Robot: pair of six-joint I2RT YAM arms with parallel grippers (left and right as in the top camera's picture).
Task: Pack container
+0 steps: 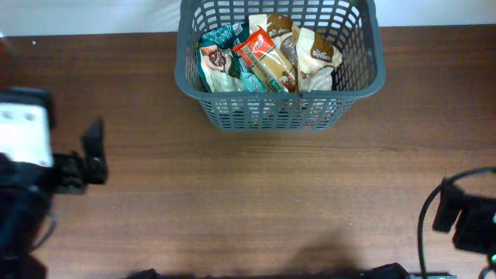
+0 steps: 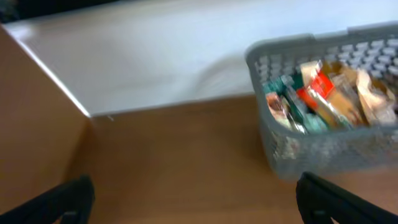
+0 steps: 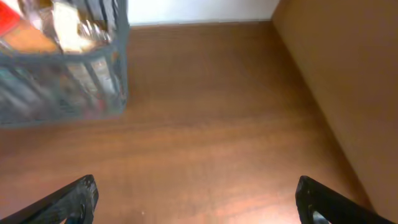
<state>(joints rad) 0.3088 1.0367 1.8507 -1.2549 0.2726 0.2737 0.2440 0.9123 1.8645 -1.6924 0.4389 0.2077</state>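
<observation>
Your container (image 1: 279, 108) stands at the far middle of the surface (image 1: 256, 201), one long slotted wall facing the arms, so either side can reach over the rim. Inside it the food packets lean upright against one another: a red packet (image 1: 260, 54) in the middle, teal ones (image 1: 221, 39) to its left, and a pale pouch (image 1: 318, 54) to its right. Standing on edge like that probably saves room (they fill much of the floor).

Your left claw (image 2: 196, 202) hangs well to the container's left and on its near side, fingers spread wide with nothing between them. Your right claw (image 3: 196, 202) hangs well to the container's right and nearer you, also spread and empty. Both point toward the container. No packet shows outside it, so I judge the packing done or nearly so, with the arms clear of the container but still moving.
</observation>
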